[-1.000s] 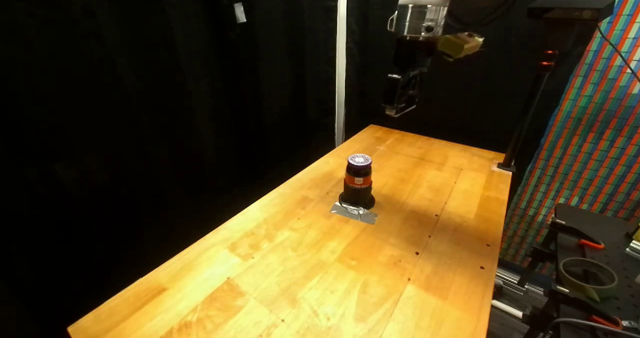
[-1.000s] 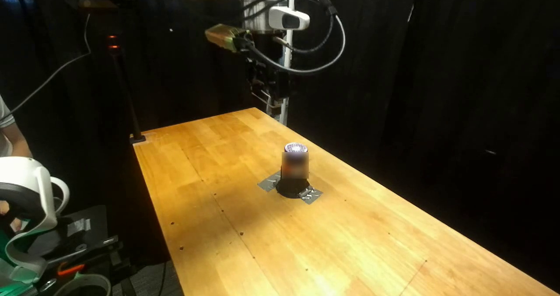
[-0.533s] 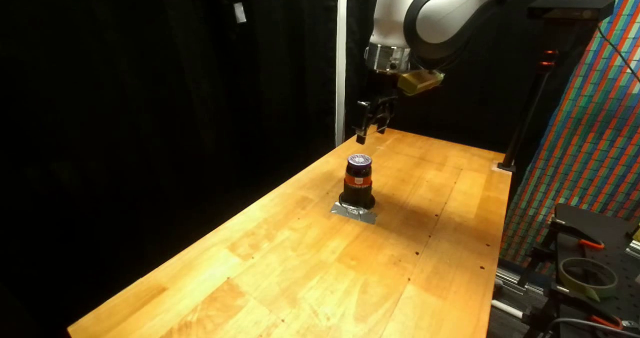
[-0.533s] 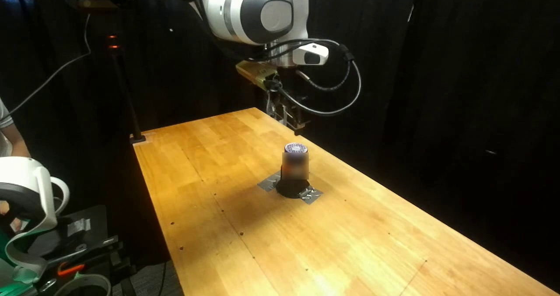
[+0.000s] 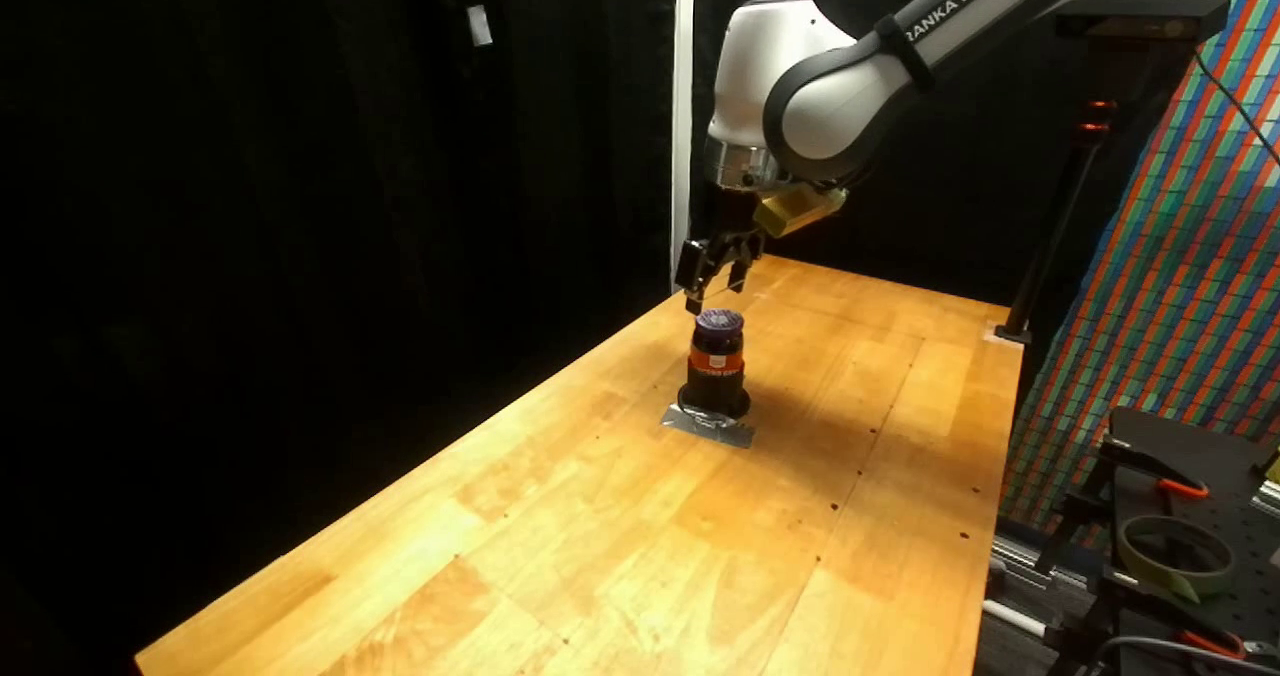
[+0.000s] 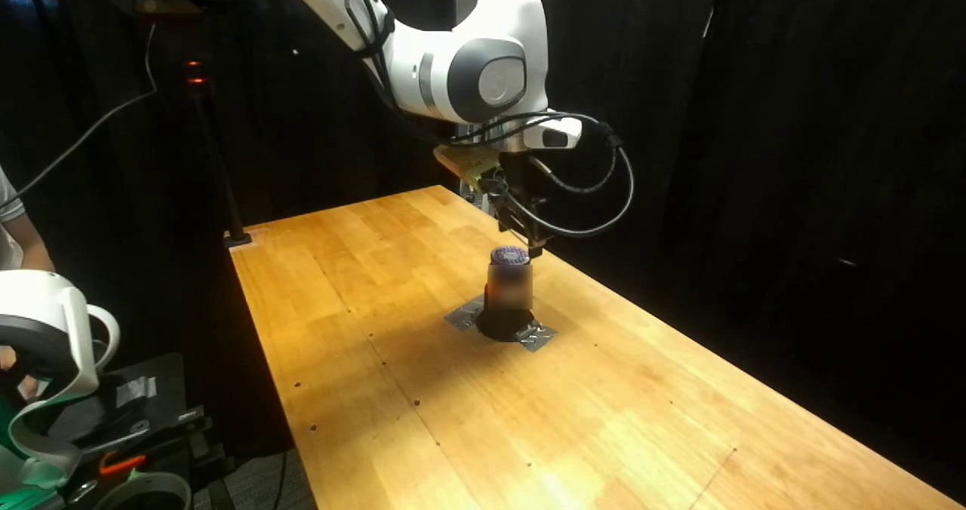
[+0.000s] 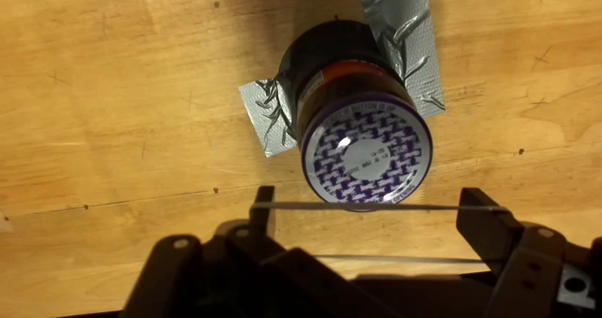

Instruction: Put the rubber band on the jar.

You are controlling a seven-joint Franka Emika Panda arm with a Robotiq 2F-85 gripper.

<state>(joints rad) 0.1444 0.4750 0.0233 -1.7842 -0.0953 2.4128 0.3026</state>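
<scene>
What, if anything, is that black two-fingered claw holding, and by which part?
A thin, greyish, looped rubber band, stretched around both spread black fingers of the open gripper: they hold it at its opposite ends.

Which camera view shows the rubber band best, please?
The wrist view: close up, both strands of the band stand out, stretched across the open tool. Both exterior views show it only as a thin, faint line there.
</scene>
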